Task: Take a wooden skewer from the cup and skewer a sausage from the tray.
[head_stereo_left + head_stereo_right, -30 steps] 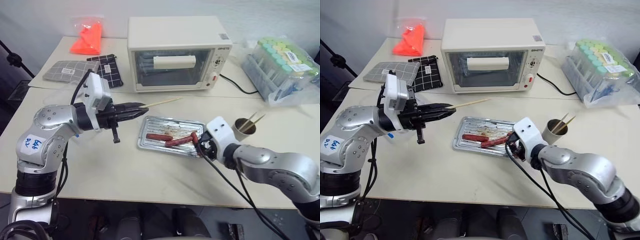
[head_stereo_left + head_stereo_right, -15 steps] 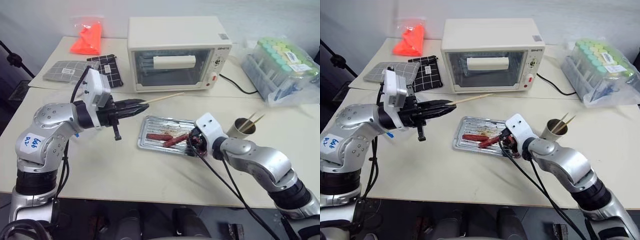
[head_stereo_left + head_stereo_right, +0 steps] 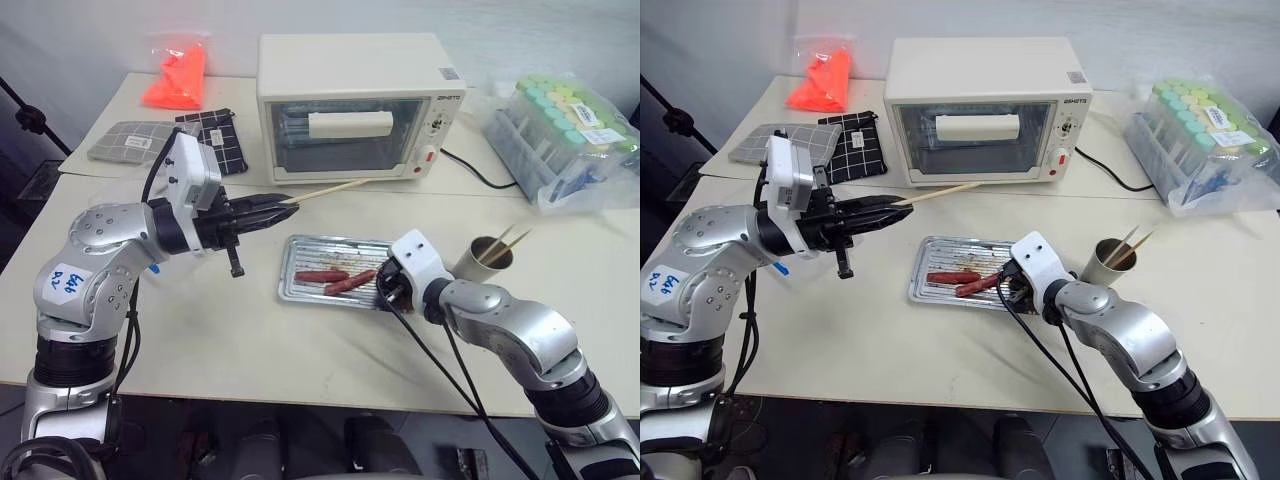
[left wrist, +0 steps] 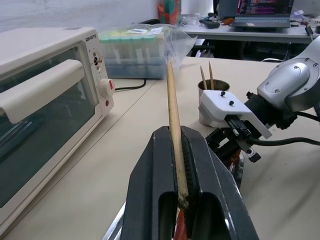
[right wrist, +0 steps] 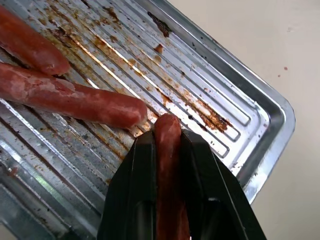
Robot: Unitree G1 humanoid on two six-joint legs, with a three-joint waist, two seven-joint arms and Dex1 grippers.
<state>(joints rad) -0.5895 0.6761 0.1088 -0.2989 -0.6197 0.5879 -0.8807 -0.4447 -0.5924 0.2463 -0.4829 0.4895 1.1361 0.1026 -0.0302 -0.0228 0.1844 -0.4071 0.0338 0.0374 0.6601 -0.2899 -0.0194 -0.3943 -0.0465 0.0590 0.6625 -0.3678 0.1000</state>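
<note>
My left gripper (image 3: 285,200) is shut on a wooden skewer (image 3: 330,190), holding it about level in the air to the left of the tray (image 3: 340,241), tip toward the oven. In the left wrist view the skewer (image 4: 172,115) runs out between the shut fingers (image 4: 150,200). My right gripper (image 5: 168,136) is at the tray's right end, shut on a reddish-brown sausage (image 5: 168,125) that lies between its fingers. Two more sausages (image 5: 75,97) (image 5: 30,47) lie on the ribbed bottom beside it. The grey-beige cup (image 3: 487,257) stands right of the tray, holding more skewers (image 3: 512,240).
A cream toaster oven (image 3: 350,105) stands behind the tray. A plastic bag of capped tubes (image 3: 565,130) is at the back right. An orange packet (image 3: 175,75) and two checked pouches (image 3: 140,140) lie at the back left. A black cable (image 3: 440,350) hangs from my right wrist.
My right gripper has moved a little further into the tray's right end and closed on a sausage. The left gripper and its skewer have stayed where they were.
</note>
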